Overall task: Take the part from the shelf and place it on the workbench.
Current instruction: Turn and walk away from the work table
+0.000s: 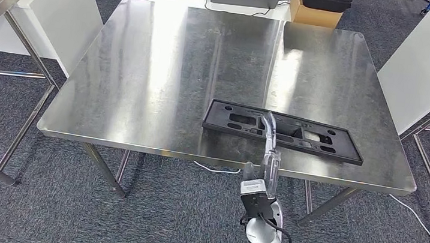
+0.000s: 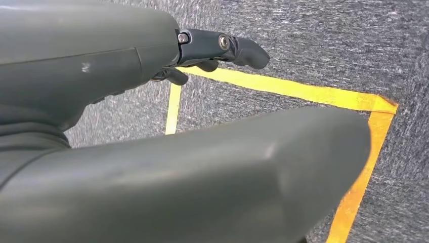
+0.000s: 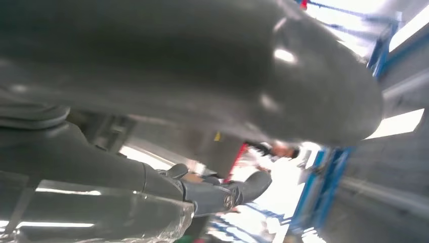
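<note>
Near the front edge of the steel surface (image 1: 164, 68), toward its right corner, the black part (image 1: 295, 136) lies flat. Above it the right hand (image 1: 269, 127) pulls back; it does not grip the part. By the yellow floor tape (image 2: 283, 87) the left hand (image 2: 152, 101) hangs, fingers open, empty.

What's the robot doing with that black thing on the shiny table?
The robot has put a long black part on the steel workbench. The part lies flat near the bench's front edge, and the robot's right hand reaches over its middle from below; it does not grip the part. The left hand hangs down by the grey carpet and a yellow tape line, holding nothing, its fingers open.
</note>
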